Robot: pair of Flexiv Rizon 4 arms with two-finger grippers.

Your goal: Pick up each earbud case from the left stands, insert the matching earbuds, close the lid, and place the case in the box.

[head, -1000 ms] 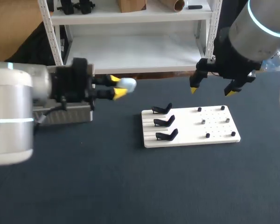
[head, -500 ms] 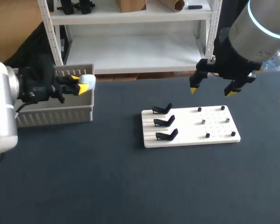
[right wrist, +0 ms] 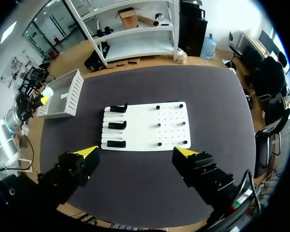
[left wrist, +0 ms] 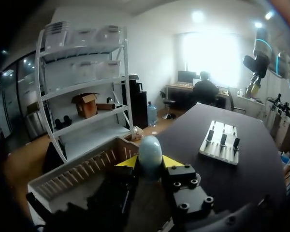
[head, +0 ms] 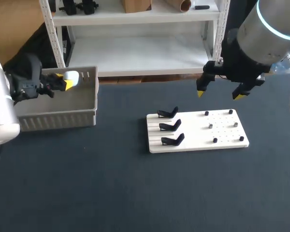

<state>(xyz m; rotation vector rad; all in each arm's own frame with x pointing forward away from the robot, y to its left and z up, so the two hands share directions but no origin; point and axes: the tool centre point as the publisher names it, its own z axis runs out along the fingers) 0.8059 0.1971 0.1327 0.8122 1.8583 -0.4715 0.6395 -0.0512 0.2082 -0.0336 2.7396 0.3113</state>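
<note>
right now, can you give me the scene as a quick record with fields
left gripper: shut on the earbud case, held over the grey box
earbud case: pale blue, lid looks closed, not yet released
grey box: on the table, left side
right gripper: open, empty, above the far edge of the white board
stands: three, black, all empty, on the board's left part

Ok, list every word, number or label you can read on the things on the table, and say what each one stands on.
None can be read.
The earbud case held in the left claw, the grey box, the white board and its black stands show no print, label or number in any view.
</note>
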